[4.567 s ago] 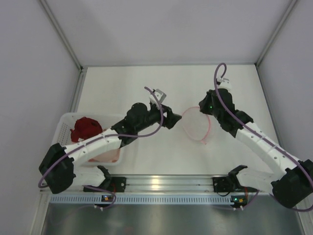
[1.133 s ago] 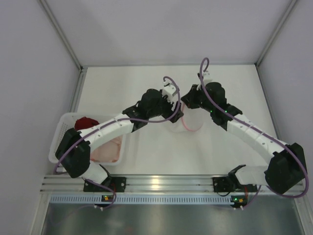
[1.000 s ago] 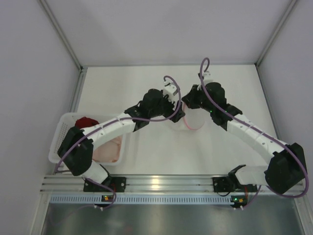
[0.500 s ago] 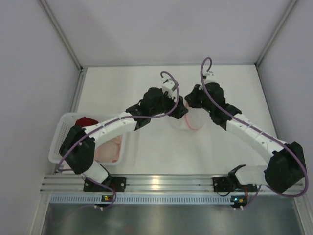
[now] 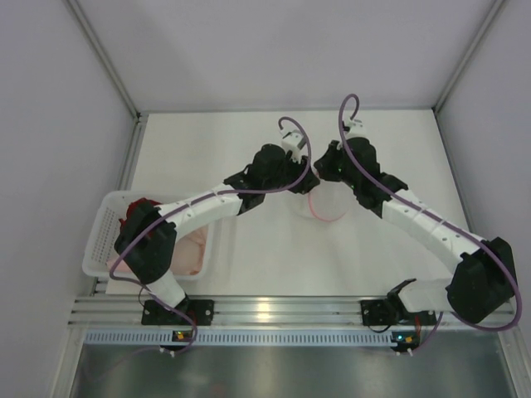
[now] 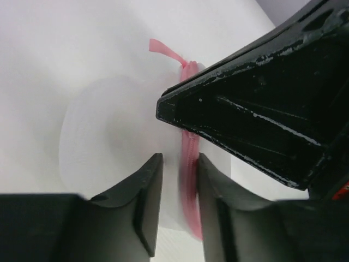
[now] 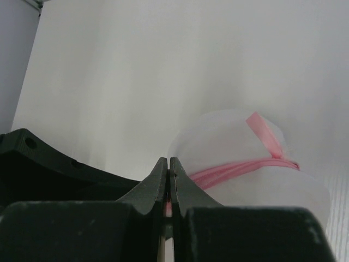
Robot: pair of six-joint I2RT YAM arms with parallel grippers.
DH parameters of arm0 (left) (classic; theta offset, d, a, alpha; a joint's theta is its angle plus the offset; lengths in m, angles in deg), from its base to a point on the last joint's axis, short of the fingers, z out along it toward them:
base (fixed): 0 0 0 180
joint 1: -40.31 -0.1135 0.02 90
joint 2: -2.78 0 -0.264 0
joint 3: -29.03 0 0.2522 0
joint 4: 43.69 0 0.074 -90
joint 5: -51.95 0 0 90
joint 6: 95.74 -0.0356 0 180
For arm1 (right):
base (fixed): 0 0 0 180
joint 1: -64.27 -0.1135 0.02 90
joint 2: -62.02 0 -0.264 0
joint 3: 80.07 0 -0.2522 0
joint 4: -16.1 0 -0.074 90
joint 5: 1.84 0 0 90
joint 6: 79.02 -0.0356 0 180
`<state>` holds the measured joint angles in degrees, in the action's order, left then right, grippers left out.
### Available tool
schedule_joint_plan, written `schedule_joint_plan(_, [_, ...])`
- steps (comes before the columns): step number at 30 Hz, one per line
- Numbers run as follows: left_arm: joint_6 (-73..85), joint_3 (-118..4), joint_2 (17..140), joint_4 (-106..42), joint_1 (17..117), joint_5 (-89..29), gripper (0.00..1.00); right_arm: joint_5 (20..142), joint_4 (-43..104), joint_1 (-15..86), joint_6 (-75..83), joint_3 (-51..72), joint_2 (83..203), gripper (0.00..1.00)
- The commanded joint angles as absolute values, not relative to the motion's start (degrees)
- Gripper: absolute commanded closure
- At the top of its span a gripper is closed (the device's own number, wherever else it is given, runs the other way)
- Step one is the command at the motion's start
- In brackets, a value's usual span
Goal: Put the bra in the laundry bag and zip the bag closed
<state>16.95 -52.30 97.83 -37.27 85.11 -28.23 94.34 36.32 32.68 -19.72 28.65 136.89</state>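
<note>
1. Left fingers (image 6: pixel 143 204), spread, straddle the pink zip rim (image 6: pixel 188 164) of the laundry bag (image 6: pixel 98 136) held above the surface; the rim runs lengthwise between them.
2. Right fingers (image 7: pixel 155 185), pressed together, pinch a pink sliver opposite.

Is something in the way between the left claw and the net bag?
Nothing visible is. The left gripper holds its open jaws astride the pink zip rim of the laundry bag. The right gripper pinches that rim close beside them, not between.
</note>
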Motion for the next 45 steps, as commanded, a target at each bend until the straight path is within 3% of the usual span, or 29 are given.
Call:
schedule_joint_plan(1, [17.11,-54.69,98.49,-40.3,85.66,-27.95,0.67,96.33,35.4,31.93,-20.05,25.61,135.76,1.0])
schedule_joint_plan(2, [17.11,-54.61,98.67,-40.3,85.75,-27.68,0.83,96.51,35.66,31.93,-19.87,25.7,135.67,1.0])
schedule_joint_plan(3, [17.02,-54.43,98.41,-40.22,85.75,-27.59,0.91,97.21,35.93,31.93,-19.78,25.61,135.58,1.0])
schedule_joint_plan(5, [16.76,-53.55,97.97,-40.74,85.75,-27.16,1.0,97.92,36.19,31.93,-19.34,25.61,135.49,1.0])
schedule_joint_plan(25, [8.58,-33.88,77.58,-45.75,85.49,-29.08,1.0,102.4,37.07,35.0,-17.05,30.26,132.25,1.0])
schedule_joint_plan(43, [22.28,-32.28,73.18,-49.08,79.78,-25.84,1.0,97.05,40.77,38.52,-18.37,31.59,129.96,1.0])
schedule_joint_plan(44, [22.9,-32.54,73.53,-49.27,79.69,-25.14,1.0,96.43,40.76,38.61,-18.29,31.41,129.96,0.97])
schedule_joint_plan(45, [23.69,-33.5,73.88,-49.44,79.69,-24.26,1.0,95.12,41.72,38.78,-18.37,30.89,129.78,0.83])
